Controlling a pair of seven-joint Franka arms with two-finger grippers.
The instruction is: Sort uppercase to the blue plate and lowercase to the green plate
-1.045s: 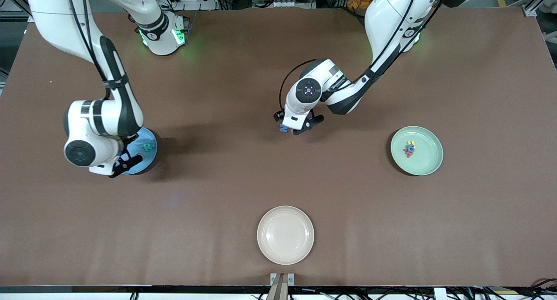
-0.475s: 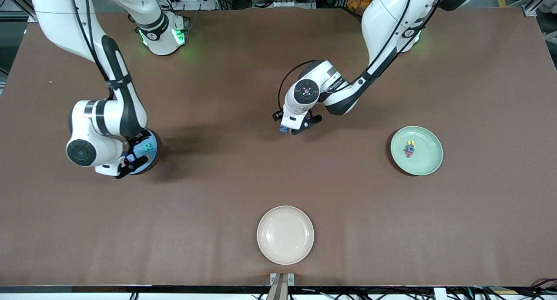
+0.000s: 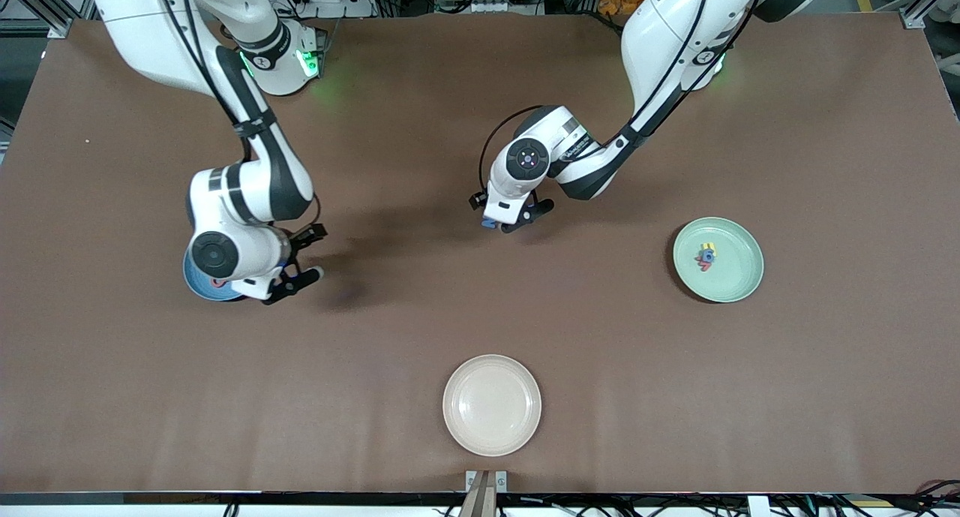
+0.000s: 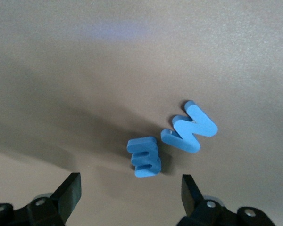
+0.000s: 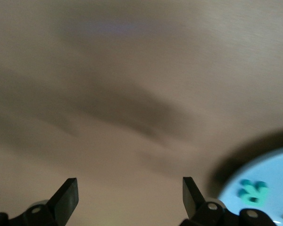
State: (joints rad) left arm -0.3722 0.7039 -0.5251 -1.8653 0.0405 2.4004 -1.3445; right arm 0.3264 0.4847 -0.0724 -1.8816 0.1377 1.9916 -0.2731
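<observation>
Near the middle of the table (image 3: pixel 420 314), the left gripper (image 3: pixel 510 223) is hovering low over two blue foam letters, its fingers (image 4: pixel 68 193) spread wide with nothing between them. From the left wrist view, the blue W (image 4: pixel 189 127) and the blue E-like piece (image 4: pixel 145 157) are lying flat on the bare tabletop, just beside each other and nearly touching at one corner. The two letters are stretching their long axes in different directions, and the E-like piece's prongs are pointing away from the W. Only a sliver of blue (image 3: pixel 489 223) is showing under the gripper in the front view.

Toward the right arm's end of the table, the right gripper (image 3: pixel 304 256) is hanging over bare table just beside the blue plate (image 3: pixel 196 283), jaws wide apart and empty. The arm's wrist is covering most of that plate in the front view. The right wrist view is showing the plate's edge (image 5: pixel 269 179) with the green R (image 5: pixel 252 192) lying flat inside it, though too blurred to tell which way it is pointing.

Toward the left arm's end, the green plate (image 3: pixel 739 277) is holding a small cluster of lowercase letters (image 3: pixel 706 256) in yellow, blue and red, too small to read their directions. Nearest the front camera, a cream plate (image 3: pixel 491 434) is sitting on its own.
</observation>
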